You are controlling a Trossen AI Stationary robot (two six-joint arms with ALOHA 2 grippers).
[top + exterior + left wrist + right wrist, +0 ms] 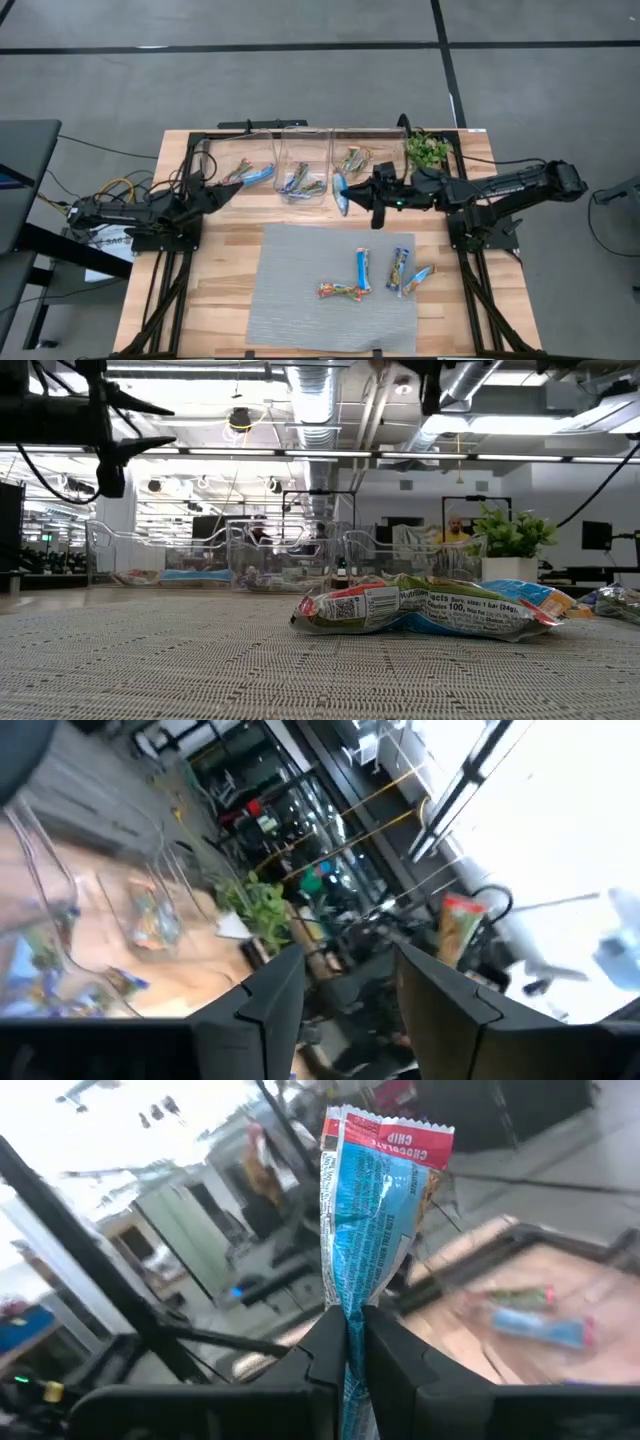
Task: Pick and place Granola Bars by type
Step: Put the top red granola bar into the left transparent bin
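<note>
A blue granola bar (pixel 372 1200) sticks out from the right gripper (pixel 349 1342), pinched between its closed fingers, just beside the clear bins (pixel 300 160). The left gripper (pixel 345 985) is moving, part open, near the leftmost bin.

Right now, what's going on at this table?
The right gripper has its fingers shut on a blue granola bar, held up near the three clear bins at the table's far edge. The left gripper is moving, part open, by the leftmost bin. Each bin already holds bars. Four bars are left on the grey mat.
</note>
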